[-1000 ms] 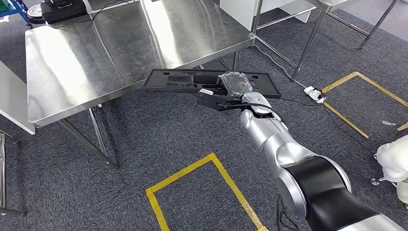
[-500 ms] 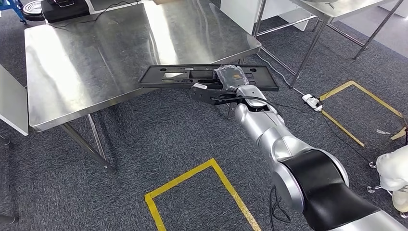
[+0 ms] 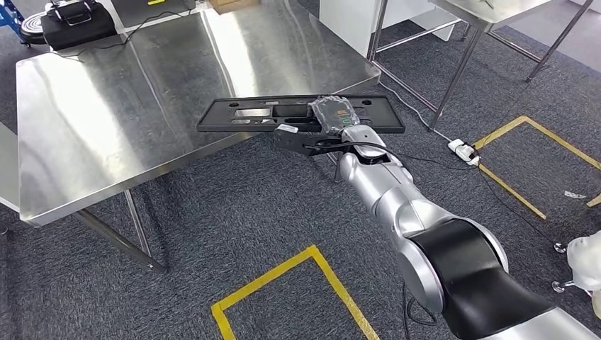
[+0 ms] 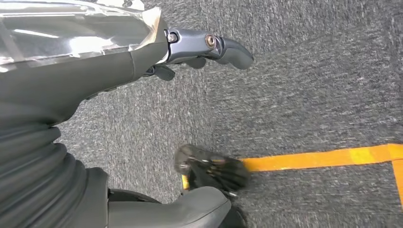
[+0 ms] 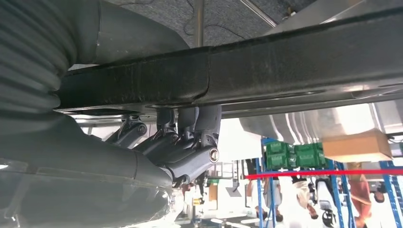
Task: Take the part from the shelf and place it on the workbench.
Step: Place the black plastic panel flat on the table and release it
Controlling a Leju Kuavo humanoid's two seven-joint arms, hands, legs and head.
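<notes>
Right hand (image 3: 312, 138) grips part (image 3: 241, 113), now farther over workbench (image 3: 106, 106) edge.

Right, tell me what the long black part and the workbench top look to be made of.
Black part: seemingly moulded plastic, matte, with cut-out slots and a dull sheen.
Workbench: likely stainless steel, brushed, showing streaky glare and blurred reflections.
Right hand grips the part.

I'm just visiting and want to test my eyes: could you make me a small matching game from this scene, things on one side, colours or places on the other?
Things:
1. long flat part
2. workbench
3. tape on the floor
4. power strip

Descriptions:
A. yellow
B. shiny steel
C. white, lying on the carpet
D. black, held by the right robot hand

Pairs: 1-D, 2-B, 3-A, 4-C
</notes>
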